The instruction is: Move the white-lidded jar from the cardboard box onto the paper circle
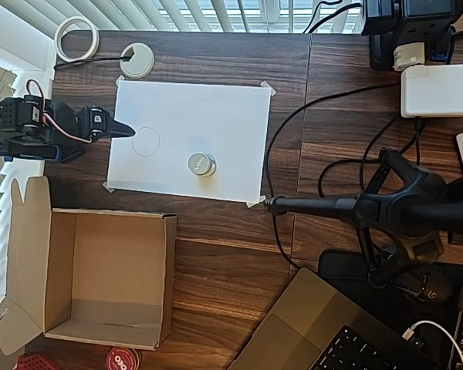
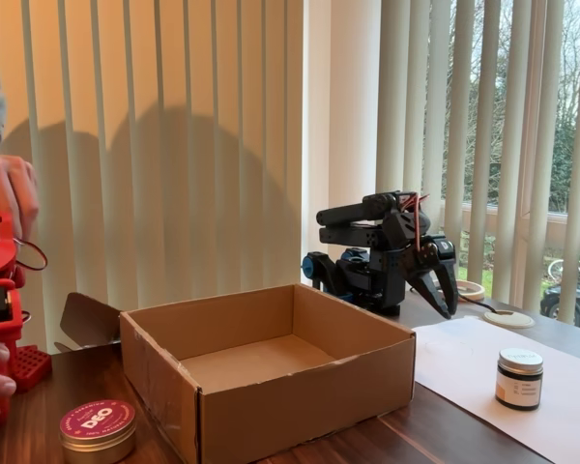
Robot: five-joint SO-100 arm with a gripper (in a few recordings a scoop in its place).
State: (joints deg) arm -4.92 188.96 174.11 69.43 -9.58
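- cardboard box (image 1: 108, 277): brown corrugated, squarish, flaps out, inside bare in both views; biggest thing on the dark wood-grain table (image 1: 216, 254).
- white sheet (image 1: 189, 139): matte paper taped at the corners, lying between the box and the blinds in the overhead view.
- gripper (image 1: 123, 129): black arm folded back at the sheet's left edge in the overhead view, tip pointing right, holding nothing; fingers look pressed together to a point, though the fixed view hints at a slight gap, so not certain.
- white-lidded jar (image 1: 201, 164): squat, round, shiny sides, flat greyish lid; upright on the sheet, already out of the box (no long axis, any approach angle works).
- paper circle (image 1: 146, 141): thin pencil outline, about jar-wide, just ahead of the gripper tip.
- Key relation, overhead view: jar lies right of and below the circle, apart from it, not on it; from the gripper the jar is farther along the same side, past the circle.
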